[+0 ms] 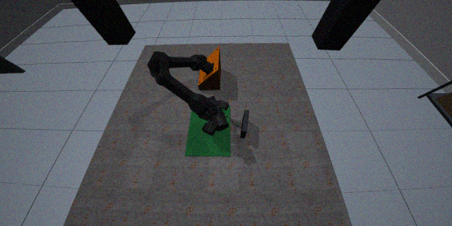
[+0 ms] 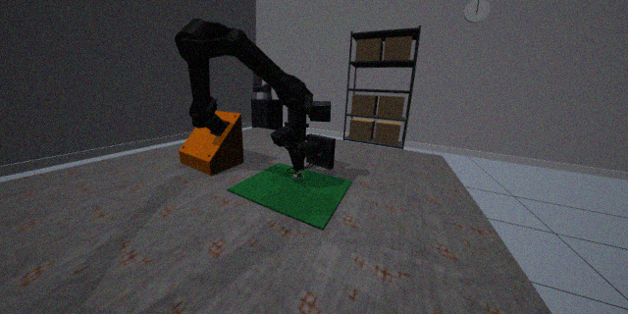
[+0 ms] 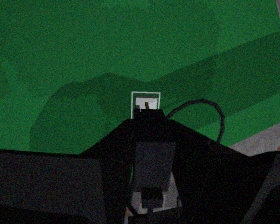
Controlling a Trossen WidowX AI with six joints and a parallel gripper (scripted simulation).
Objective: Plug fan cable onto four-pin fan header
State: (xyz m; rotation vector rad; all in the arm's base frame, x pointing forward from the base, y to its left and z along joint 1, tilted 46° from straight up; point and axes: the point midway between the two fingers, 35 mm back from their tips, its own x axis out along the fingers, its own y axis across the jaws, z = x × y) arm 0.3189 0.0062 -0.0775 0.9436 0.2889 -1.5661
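Observation:
The green board (image 1: 208,147) (image 2: 314,208) (image 3: 91,40) lies flat under the arm. In the wrist view the white fan header (image 3: 153,103) with dark pins sits inside a white printed outline (image 3: 146,92), partly hidden by the fingertips. My gripper (image 2: 297,170) (image 3: 148,127) points down, low over the board, shut on the fan plug (image 3: 150,114). The plug is a small dark block at the near edge of the header; whether it is over the pins or touching them cannot be told. The dark cable (image 3: 222,120) loops right from it. The black fan (image 1: 244,123) (image 2: 324,152) stands upright beside the board.
An orange wedge-shaped mount (image 1: 215,84) (image 2: 228,144) carries the arm's base behind the board. A shelf with boxes (image 2: 378,104) stands far back by the wall. The cable runs between gripper and fan.

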